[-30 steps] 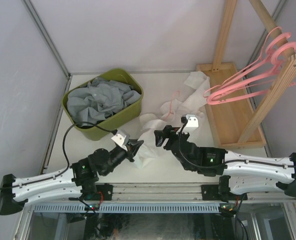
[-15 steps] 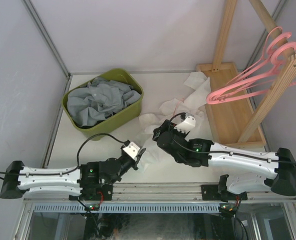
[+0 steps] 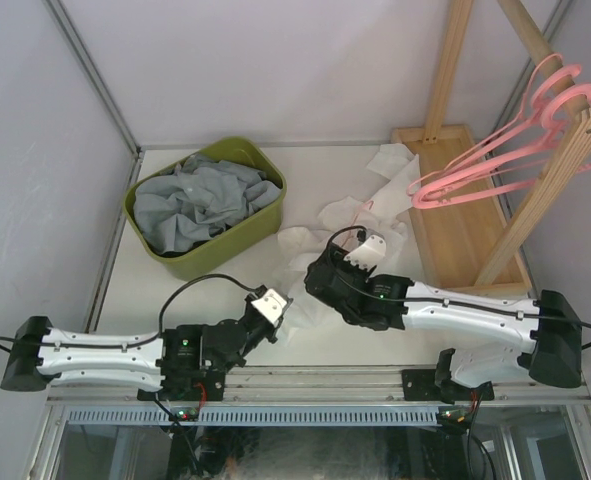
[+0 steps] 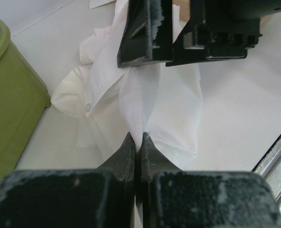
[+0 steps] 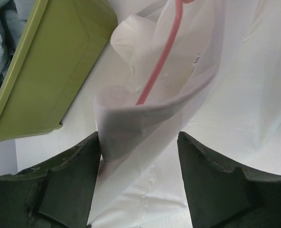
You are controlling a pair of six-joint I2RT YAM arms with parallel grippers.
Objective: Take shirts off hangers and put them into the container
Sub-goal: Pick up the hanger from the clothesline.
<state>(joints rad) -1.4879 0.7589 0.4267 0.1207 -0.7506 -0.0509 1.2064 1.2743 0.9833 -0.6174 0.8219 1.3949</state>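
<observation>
Top view: a wooden rack (image 3: 463, 205) is standing on the right, carrying at least two pink hangers (image 3: 495, 160). One green tub (image 3: 132, 208) is holding crumpled grey fabric (image 3: 200, 195). One white shirt (image 3: 300, 243) is lying on the bench (image 3: 155, 290), right of the tub.

Left wrist: my left gripper (image 4: 139, 141) is clenching the white shirt.

Right wrist: my right gripper (image 5: 139, 142) is released and straddling a raised fold, with one pink hanger (image 5: 159, 61) showing through it.

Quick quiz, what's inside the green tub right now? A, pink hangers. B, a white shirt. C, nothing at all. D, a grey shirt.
D: a crumpled grey shirt fills the olive-green tub, while the white shirt lies outside it on the table.
</observation>
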